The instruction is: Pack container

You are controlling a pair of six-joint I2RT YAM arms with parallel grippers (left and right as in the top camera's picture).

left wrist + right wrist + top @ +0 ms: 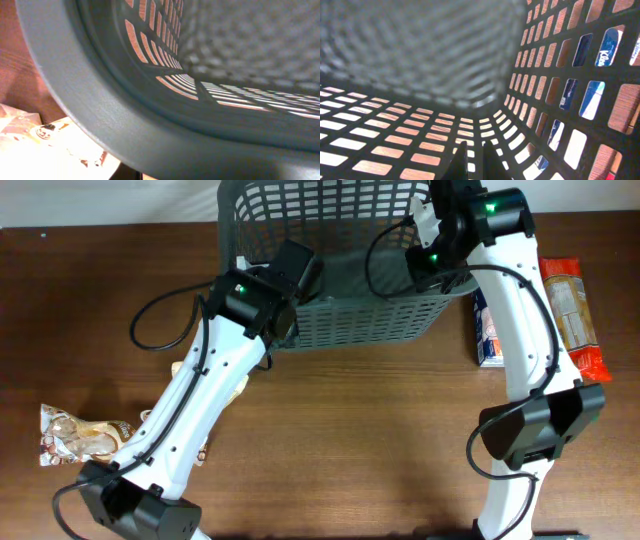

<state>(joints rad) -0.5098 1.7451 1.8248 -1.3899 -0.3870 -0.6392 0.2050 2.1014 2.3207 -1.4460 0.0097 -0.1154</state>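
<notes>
- The dark grey container (pixel 340 320) is seen at the far middle of the surface (pixel 350 450).
- The left hand (pixel 303 270) is clenched at its left rim.
- The right hand (pixel 472 161) is clenched at its right rim.

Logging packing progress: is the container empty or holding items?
Empty where visible: the container shows only bare lattice floor and walls in wrist views.

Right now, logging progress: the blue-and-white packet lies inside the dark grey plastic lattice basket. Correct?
No. The blue-and-white packet lies outside the dark grey plastic lattice basket, on the wooden table to its right, as the overhead view shows.
</notes>
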